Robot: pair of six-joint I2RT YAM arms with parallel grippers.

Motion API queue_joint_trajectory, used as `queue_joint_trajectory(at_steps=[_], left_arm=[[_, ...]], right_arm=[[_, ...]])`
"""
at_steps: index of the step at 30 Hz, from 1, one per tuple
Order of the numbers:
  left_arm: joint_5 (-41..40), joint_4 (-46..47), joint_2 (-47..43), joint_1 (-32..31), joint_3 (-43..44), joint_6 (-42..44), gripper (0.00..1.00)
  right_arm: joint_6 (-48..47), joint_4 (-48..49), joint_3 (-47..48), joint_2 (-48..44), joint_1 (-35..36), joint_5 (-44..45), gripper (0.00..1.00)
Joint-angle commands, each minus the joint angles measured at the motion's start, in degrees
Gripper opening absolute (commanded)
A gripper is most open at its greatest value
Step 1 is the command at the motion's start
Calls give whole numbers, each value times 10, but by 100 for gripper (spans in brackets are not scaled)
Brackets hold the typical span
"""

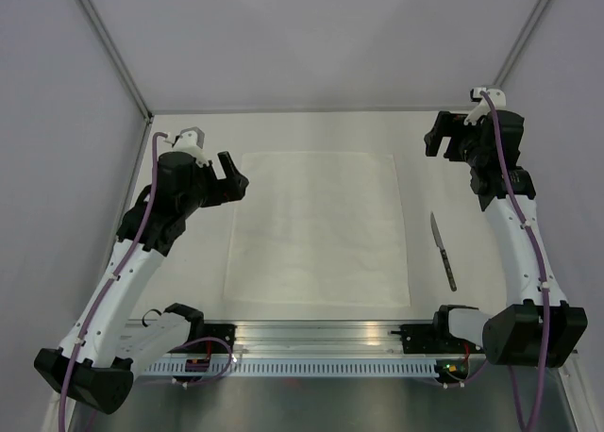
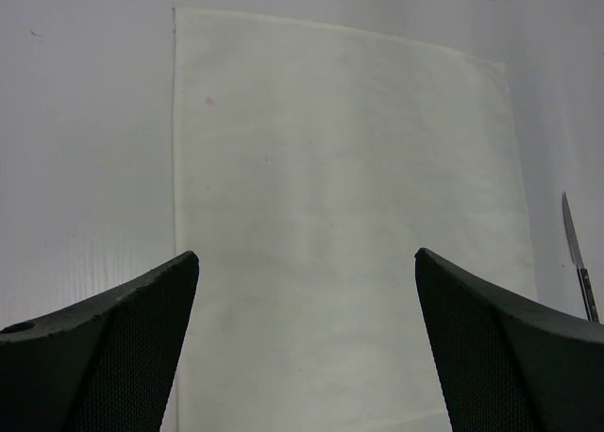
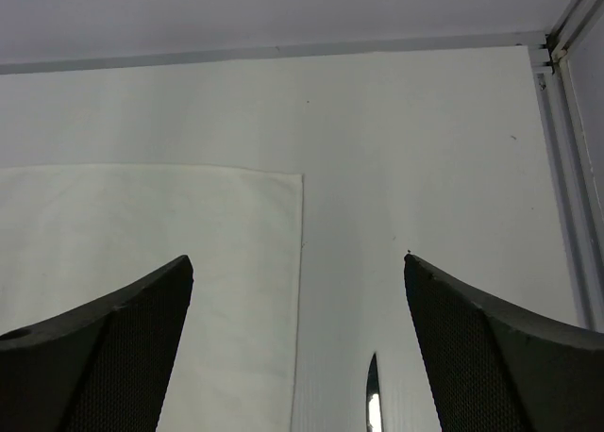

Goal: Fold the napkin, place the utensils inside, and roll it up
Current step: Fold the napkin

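The white napkin (image 1: 316, 227) lies spread flat and square in the middle of the table, also seen in the left wrist view (image 2: 349, 215) and the right wrist view (image 3: 142, 253). A slim knife (image 1: 443, 250) with a silver blade and dark handle rests on the table to its right; part of it shows in the left wrist view (image 2: 578, 257) and its tip in the right wrist view (image 3: 373, 399). My left gripper (image 1: 229, 171) hovers open over the napkin's far left corner. My right gripper (image 1: 440, 137) hangs open, raised beyond the knife. Neither holds anything.
Grey enclosure walls surround the table, with a metal frame post (image 3: 557, 45) at the far right corner. An aluminium rail (image 1: 321, 342) with both arm bases runs along the near edge.
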Motion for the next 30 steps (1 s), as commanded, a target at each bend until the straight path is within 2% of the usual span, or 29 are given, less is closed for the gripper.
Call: queue_joint_trajectory(at_steps=[1, 10, 13, 14, 17, 19, 22, 23, 27, 30], left_arm=[[21, -3, 0, 2, 22, 25, 100], [42, 7, -6, 2, 31, 21, 100], [26, 6, -8, 2, 51, 16, 100], [10, 7, -8, 2, 59, 13, 100], [-9, 4, -8, 2, 108, 7, 100], [-28, -3, -5, 2, 148, 2, 100], [-55, -8, -8, 2, 195, 1, 100], [-61, -13, -8, 2, 204, 1, 100], [-77, -26, -11, 2, 251, -4, 100], [-80, -39, -17, 2, 273, -12, 100]], right_arm=[[-14, 7, -3, -14, 1, -8, 98], [-47, -28, 18, 16, 4, -63, 98], [-50, -47, 43, 43, 43, -43, 94], [-50, -51, 47, 54, 88, -30, 93], [-50, -47, 59, 75, 157, 17, 91], [-67, -47, 74, 101, 268, 58, 88], [-78, -49, 96, 137, 364, 99, 82], [-82, -48, 99, 161, 423, 120, 81], [-97, -46, 128, 238, 545, 141, 75], [-99, -42, 155, 298, 620, 146, 65]])
